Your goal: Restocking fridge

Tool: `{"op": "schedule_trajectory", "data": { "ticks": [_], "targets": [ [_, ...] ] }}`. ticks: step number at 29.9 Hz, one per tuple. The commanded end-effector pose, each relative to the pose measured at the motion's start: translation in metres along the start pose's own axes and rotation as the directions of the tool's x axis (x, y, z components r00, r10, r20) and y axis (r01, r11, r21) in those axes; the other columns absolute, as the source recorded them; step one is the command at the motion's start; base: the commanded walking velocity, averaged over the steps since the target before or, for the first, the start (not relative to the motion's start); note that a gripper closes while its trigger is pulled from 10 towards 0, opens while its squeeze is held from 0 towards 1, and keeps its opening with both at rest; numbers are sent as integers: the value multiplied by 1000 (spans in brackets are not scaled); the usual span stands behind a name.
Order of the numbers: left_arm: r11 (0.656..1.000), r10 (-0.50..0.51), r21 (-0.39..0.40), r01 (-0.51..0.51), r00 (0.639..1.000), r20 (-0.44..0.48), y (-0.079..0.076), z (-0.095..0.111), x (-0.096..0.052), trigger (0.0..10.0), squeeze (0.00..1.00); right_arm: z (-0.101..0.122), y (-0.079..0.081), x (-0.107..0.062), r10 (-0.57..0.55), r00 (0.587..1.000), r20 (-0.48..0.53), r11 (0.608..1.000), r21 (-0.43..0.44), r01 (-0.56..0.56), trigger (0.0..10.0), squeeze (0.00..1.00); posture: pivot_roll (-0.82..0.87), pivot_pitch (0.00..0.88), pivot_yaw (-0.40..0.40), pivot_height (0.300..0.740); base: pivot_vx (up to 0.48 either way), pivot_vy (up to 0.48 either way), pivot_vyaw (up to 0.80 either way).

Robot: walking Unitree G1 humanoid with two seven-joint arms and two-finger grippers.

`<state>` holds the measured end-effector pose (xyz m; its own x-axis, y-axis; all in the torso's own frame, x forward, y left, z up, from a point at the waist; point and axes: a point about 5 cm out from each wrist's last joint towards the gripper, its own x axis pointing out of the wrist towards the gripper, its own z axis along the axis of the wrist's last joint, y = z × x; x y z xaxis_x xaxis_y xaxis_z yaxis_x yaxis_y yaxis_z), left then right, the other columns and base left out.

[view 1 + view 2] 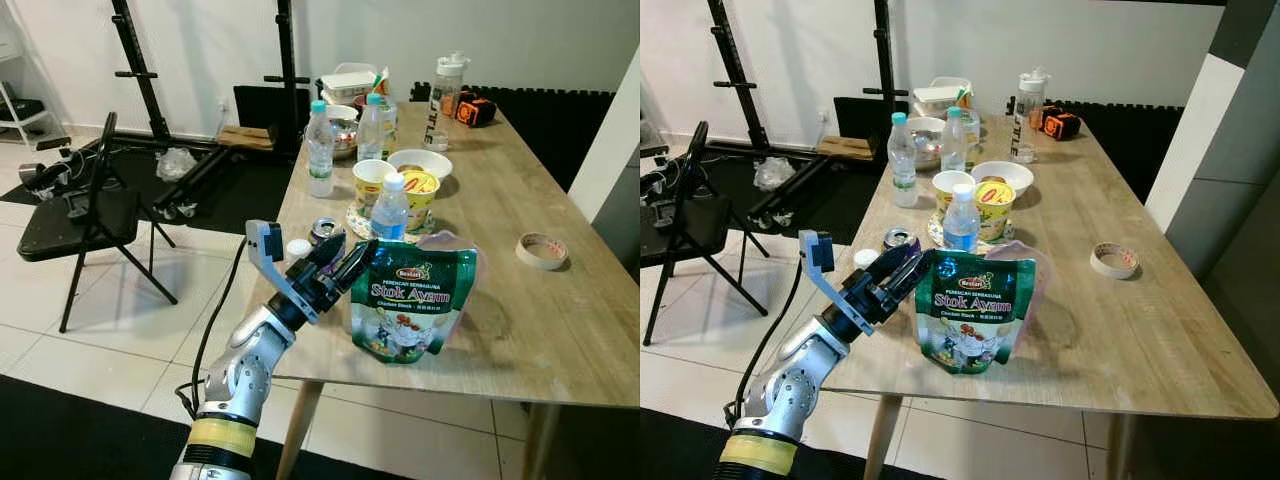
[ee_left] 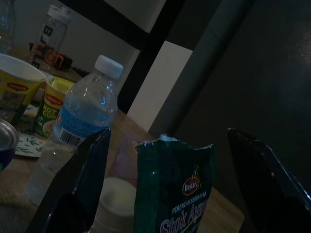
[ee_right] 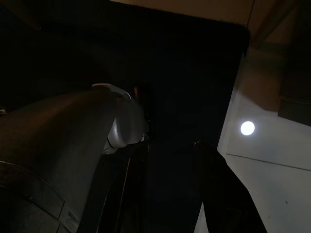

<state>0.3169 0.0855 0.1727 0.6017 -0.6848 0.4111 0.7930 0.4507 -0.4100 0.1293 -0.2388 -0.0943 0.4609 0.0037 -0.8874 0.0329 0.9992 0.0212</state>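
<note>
Left pincer point(image 1: 343, 262) spread wide at the near edge of the wood-grain worktop point(image 1: 540, 330). Glossy green stand-up stock pouch point(image 1: 408, 302) directly ahead, between its black fingers point(image 2: 85, 179). Clear ribbed plastic water bottle point(image 1: 389, 209) just beyond.

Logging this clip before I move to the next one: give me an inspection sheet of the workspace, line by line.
Surface: wooden table, light grain.
Job's things: green Stok Ayam chicken stock pouch standing upright near the front edge; small water bottle just behind it.
Clutter: two taller water bottles, instant noodle cups, white bowl, drink can, tape roll, shaker bottle, food containers.
Grippers: left claw open at the pouch's left edge, fingers either side of it in the wrist view; right claw state unclear, view very dark.
Cables: black cable along the left arm.
Surroundings: folding chair, black rack, tiled floor.
</note>
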Motion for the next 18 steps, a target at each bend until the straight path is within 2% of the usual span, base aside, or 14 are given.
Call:
{"op": "schedule_trajectory", "data": {
  "ticks": [1,9,18],
  "targets": [
    [1000,6,-10,-6,1000,-29,1,-9,-4,10000,0,-1,-1,0,-2,1000,-5,1000,-1,2,10000,0,-75,21,1,740,0,0,0],
    [999,-37,-29,35,997,-65,-5,-18,-3,10000,0,-3,-1,-1,-3,1000,-6,1000,3,3,10000,0,-80,25,6,740,0,0,0],
    [998,-53,-33,51,996,-70,-7,-19,-3,10000,0,-6,-2,-1,-6,1000,-10,1000,11,6,10000,0,-82,25,10,740,0,0,0]
  ]
}}
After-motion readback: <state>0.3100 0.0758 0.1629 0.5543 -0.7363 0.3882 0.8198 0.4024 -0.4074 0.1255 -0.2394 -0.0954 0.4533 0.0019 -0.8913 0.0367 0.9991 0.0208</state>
